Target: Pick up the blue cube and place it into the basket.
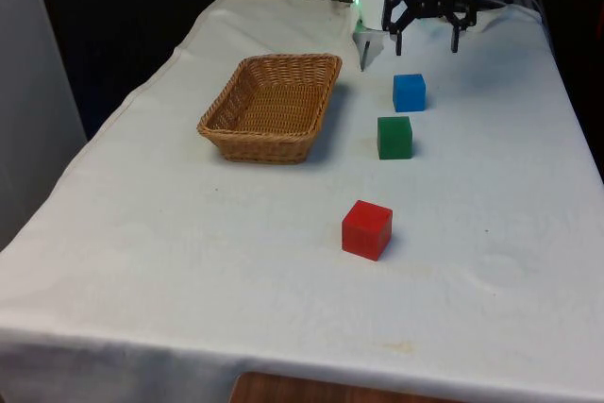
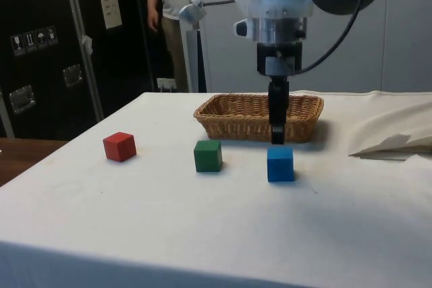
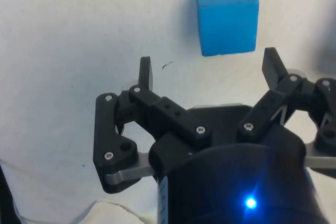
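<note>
The blue cube (image 1: 409,92) rests on the white cloth, to the front view's right of the wicker basket (image 1: 272,107). My gripper (image 1: 427,42) hangs open above the blue cube. In the side view the gripper (image 2: 277,136) reaches down right above the blue cube (image 2: 280,164), its tips still above the cube's top. The wrist view has the blue cube (image 3: 227,18) just beyond the spread fingertips (image 3: 145,70), with nothing between them.
A green cube (image 1: 394,137) lies close in front of the blue one, and a red cube (image 1: 366,229) sits further toward the near edge. A person (image 2: 169,5) stands behind the table in the side view. Cloth folds (image 2: 395,141) bunch near the robot's base.
</note>
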Action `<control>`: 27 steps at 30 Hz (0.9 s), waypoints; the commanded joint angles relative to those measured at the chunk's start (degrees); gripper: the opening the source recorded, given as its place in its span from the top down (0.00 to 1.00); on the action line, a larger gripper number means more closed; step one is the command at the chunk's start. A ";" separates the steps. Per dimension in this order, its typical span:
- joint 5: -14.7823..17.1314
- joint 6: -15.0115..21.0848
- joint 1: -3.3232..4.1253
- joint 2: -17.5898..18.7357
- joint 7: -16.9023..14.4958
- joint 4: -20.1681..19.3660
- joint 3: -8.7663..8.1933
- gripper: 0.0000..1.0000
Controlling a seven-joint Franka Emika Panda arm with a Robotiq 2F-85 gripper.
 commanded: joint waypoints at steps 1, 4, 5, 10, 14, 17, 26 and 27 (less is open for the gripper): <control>-0.23 0.46 -0.11 -0.23 0.11 -0.29 0.06 0.00; -0.11 0.69 -0.06 -0.11 0.11 -0.46 0.11 0.00; 0.00 0.34 0.00 0.17 0.00 -0.06 0.00 0.00; -0.23 1.78 -0.17 1.09 -0.29 -0.69 0.00 0.00; 0.00 1.49 -0.06 1.72 -0.80 -0.52 -0.06 0.00; -0.92 4.70 -0.63 4.93 -1.60 0.06 -0.40 0.00; -1.43 8.65 -0.74 9.91 -3.90 1.26 -1.95 0.00; -1.49 8.94 -0.74 10.26 -4.13 1.26 -2.06 0.00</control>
